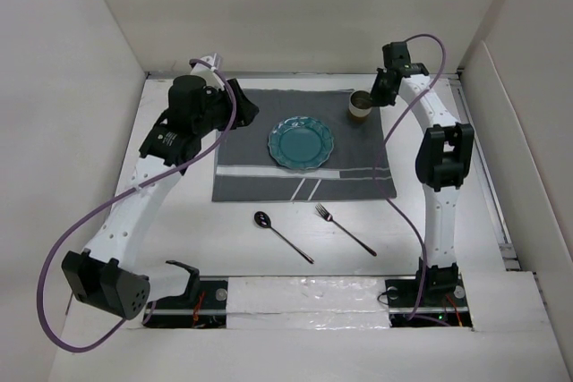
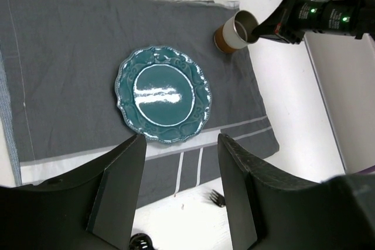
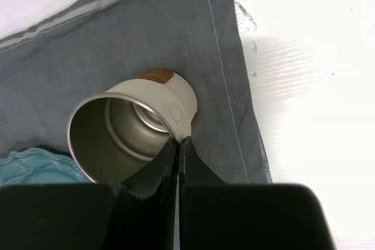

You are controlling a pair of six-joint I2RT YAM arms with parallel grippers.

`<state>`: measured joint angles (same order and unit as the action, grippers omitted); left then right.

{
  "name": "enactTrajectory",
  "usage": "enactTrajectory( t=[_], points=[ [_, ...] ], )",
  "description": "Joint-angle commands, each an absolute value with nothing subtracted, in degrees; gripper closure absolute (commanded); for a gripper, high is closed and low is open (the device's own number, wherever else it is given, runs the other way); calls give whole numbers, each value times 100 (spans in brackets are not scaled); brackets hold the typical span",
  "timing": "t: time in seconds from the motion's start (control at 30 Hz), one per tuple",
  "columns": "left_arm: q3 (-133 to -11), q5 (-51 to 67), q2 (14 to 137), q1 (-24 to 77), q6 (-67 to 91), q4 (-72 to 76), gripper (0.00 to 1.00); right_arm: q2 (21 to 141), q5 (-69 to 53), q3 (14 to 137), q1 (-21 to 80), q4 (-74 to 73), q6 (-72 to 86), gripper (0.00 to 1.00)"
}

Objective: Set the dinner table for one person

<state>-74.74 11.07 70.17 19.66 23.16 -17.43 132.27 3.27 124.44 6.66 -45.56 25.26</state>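
Matte-white rectangular dinner table [image 1: 224, 239] fills the floor of the workspace, with both arm bases at its near edge. Dark grey cloth placemat [image 1: 260, 172] with white stripes lies flat at the table's far centre, stripes along its near edge.

Left gripper [image 2: 181, 139] hovers above the far-left part of the placemat. Its fingers are about half open with nothing between them.

Right gripper [image 3: 178, 141] is at the far-right corner of the placemat, fingers pressed together. The tips are right against the cup wall just under the rim. Can't tell if the rim is pinched.

Round teal ceramic plate [image 1: 302, 144] with a scalloped rim sits in the middle of the placemat.

Cream metal-lined cup [image 1: 360, 106] with a brown base is on the placemat's far-right corner, apart from the plate.

Dark fork [image 1: 345, 232] lies on bare table near of the placemat, right of centre, tines pointing far-left. Dark spoon [image 1: 282, 234] lies just left of the fork, roughly parallel to it and not touching, bowl at its far-left end.
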Motion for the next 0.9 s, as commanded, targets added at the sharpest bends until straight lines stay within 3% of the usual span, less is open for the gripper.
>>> enactTrajectory(
  t=[0.0,0.07,0.1,0.2,0.3,0.4,0.47,0.5,0.57,0.63,0.7,0.87],
  points=[
    [-7374,1011,6952,1978,2303,-1547,51,13183,545,12577,571,-4465,2522,100],
    [-7374,1011,6961,1978,2285,-1573,51,13201,554,12612,571,-4482,2549,98],
    [-7374,985,6961,1978,2276,-1599,51,13192,545,12630,571,-4474,2558,87],
    [-7392,958,6961,1978,2250,-1643,51,13114,422,12709,571,-4438,2593,65],
    [-7471,932,6987,1978,2206,-1714,51,12842,115,12701,439,-4333,2619,53],
    [-7611,940,7083,1978,2145,-1784,51,12315,-246,12412,335,-4193,2646,50],
    [-7716,940,7128,1978,2110,-1810,51,11657,-377,12008,334,-4036,2654,54],
    [-7752,967,7154,1978,2083,-1819,52,11324,-456,11101,334,-3834,2646,80],
    [-7813,984,7172,1978,2057,-1828,57,10090,-772,9876,465,-2977,2654,100],
    [-7822,1011,7216,1978,2022,-1811,78,9294,-1097,8133,771,-2490,2602,100],
    [-7840,967,7225,1978,2013,-1854,99,8239,-1143,7185,1027,-2215,2435,100],
    [-7805,826,7251,1978,1916,-1907,100,6603,-818,5180,2272,-2862,2530,99]
  ],
)
